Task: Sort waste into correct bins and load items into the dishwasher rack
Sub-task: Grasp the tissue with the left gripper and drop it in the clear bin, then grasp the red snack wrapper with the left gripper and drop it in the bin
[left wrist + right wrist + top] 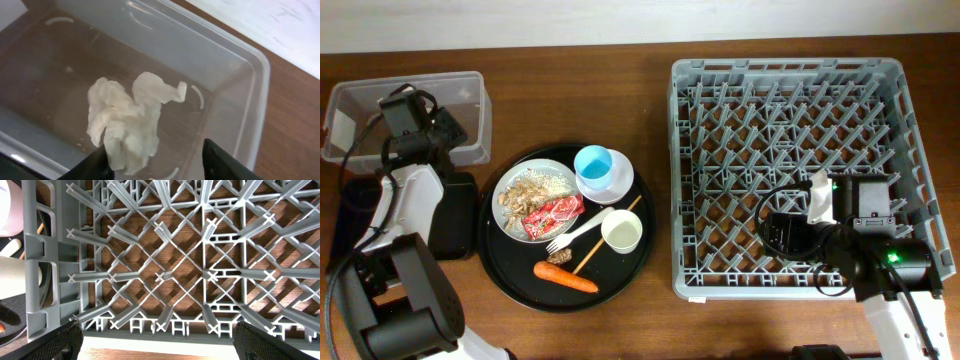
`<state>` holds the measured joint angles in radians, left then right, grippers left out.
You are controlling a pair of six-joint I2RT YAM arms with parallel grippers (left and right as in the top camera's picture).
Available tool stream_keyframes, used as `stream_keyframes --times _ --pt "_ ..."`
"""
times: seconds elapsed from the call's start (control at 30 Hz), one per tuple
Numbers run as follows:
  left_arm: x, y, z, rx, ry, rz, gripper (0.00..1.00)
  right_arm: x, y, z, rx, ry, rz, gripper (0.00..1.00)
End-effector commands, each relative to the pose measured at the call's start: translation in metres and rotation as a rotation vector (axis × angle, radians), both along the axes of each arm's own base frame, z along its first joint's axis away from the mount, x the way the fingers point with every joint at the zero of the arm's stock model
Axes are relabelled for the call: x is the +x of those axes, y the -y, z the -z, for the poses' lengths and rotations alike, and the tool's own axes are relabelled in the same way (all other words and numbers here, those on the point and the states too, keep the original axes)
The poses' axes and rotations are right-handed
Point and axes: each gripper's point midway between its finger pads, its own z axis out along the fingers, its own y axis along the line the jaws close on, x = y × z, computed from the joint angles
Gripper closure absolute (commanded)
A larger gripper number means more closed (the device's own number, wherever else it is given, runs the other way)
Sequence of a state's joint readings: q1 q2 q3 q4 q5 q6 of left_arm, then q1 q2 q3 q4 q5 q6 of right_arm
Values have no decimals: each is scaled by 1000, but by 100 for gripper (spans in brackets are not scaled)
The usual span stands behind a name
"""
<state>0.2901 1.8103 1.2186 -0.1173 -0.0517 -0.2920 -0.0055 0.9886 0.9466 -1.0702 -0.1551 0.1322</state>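
Nearest the robot, on the round black tray (515, 275), the orange carrot (566, 277) lies flat on its front edge. The small brown lump (558, 257) sits just behind it. The white fork (582, 232) and the thin wooden chopstick (588, 258) lie slanted beside the cream cup (622, 231), which stands upright. Behind these, the crumpled red wrapper (555, 214) rests on the near edge of the white plate (498, 200), which holds the crumbly beige food scraps (532, 188). At the back of the round tray, the light-blue cup (593, 163) stands in the white bowl (620, 183).

To the right on the wooden surface (650, 320), the grey dishwasher rack (785, 75) has nothing loaded in it. The right gripper (165, 350) hangs over the rack's near edge with its jaws spread wide and nothing between them. Its dark fingertips (60, 342) frame the grid in the right wrist view.

On the left, the shallow black tray (460, 225) sits beside the round tray, partly covered by the left arm. Farthest back, the clear plastic box (470, 95) holds the white scrap (130, 122), which lies crumpled on its floor. The left gripper (157, 170) is above the box with its jaws apart and gripping nothing. One fingertip (95, 167) is close to the scrap's lower end.
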Motion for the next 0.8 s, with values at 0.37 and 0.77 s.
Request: stream_keyframes --times 0.37,0.77 --pt "-24 35 30 -153 -163 106 42 -1 1 12 -9 -90 4 1" --pt "-28 72 -16 -265 -73 218 32 -2 1 14 -9 -100 4 1"
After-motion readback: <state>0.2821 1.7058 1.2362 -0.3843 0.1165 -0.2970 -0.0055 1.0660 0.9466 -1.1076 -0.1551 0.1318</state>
